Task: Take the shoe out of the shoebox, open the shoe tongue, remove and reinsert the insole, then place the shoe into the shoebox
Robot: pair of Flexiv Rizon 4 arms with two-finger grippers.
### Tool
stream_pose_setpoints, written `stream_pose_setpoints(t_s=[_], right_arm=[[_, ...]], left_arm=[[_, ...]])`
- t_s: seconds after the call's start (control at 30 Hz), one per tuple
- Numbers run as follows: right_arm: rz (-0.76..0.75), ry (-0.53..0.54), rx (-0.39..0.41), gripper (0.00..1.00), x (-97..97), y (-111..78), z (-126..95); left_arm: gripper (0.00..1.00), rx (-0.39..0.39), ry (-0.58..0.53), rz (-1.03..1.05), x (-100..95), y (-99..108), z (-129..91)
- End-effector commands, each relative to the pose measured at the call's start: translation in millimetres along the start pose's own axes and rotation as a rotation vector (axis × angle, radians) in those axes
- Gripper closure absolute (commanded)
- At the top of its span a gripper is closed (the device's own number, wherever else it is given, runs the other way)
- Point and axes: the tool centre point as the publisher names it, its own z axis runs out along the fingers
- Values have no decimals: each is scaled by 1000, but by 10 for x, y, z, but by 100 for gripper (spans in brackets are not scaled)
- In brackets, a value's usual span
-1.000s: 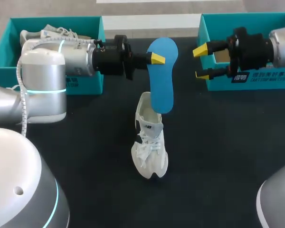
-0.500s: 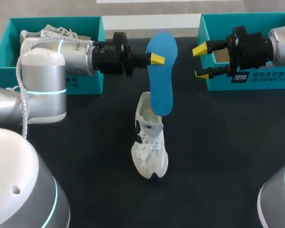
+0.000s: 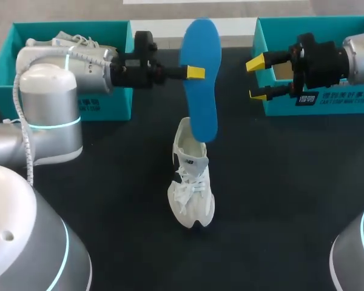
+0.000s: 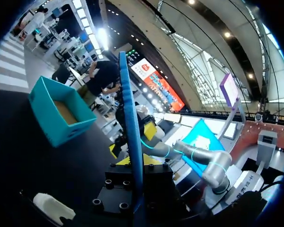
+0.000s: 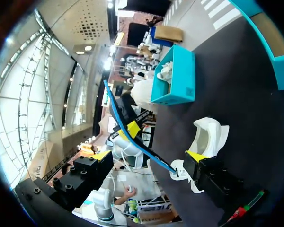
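Insole (image 3: 201,112), blue, clear of the shoe (image 3: 191,182), clamped between the fingers of the left gripper (image 3: 196,73) partway along its length. Long axis runs far-to-near: one end toward the table's (image 3: 291,194) far edge, the other over the shoe's heel opening. Shoe, white, stands mid-table, toe to near edge. Right gripper (image 3: 256,79) spread open, holding nothing, beside the far-right shoebox (image 3: 315,104). Far-left shoebox (image 3: 118,106) holds another shoe.

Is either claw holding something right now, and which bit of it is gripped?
The left claw pinches the blue insole at its side edge, about mid-length, holding it above the white shoe. The right claw is open and empty.
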Motion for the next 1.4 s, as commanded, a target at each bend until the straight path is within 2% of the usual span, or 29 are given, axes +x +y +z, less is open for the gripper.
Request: stream_pose_setpoints(t_s=[0.03,0.13,0.23,0.37,0.43,1.17,1.4], right_arm=[[1,-2,0,0,2,9,18],[1,-2,0,0,2,9,18],[1,-2,0,0,2,9,18],[1,-2,0,0,2,9,18],[1,-2,0,0,2,9,18],[1,-2,0,0,2,9,18],[1,-2,0,0,2,9,18]], left_arm=[[100,-114,-127,901,62,1,-86],[100,-150,-155,1060,23,-5,-102],[100,-134,-173,1194,1,-11,-106],[100,-65,-162,1282,7,-54,-110],[100,-33,-170,1277,31,-90,-116],[100,-33,-170,1277,31,-90,-116],[100,-41,-144,1536,-105,-113,-135]])
